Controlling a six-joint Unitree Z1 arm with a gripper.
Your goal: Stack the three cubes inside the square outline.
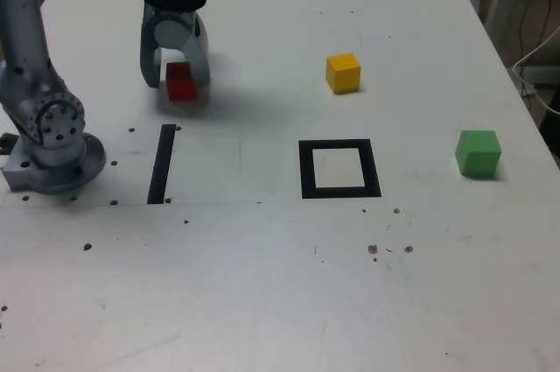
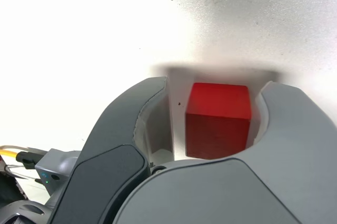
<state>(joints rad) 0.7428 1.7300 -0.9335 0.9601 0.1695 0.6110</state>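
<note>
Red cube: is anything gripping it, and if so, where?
Nothing is held: the gripper stands open around the red cube, with a gap showing beside it.

red cube (image 2: 217, 121) | between gripper (image 2: 218, 95) jaws | contact unclear, perhaps apart

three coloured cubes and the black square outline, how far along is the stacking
Nothing looks stacked yet: the square black tape outline has a bare white centre. In hand: the gripper's open jaws straddle the solid red cube, with a gap showing beside it. Left: gripping and placing red, then the yellow cube and green cube, both out on the table.
</note>
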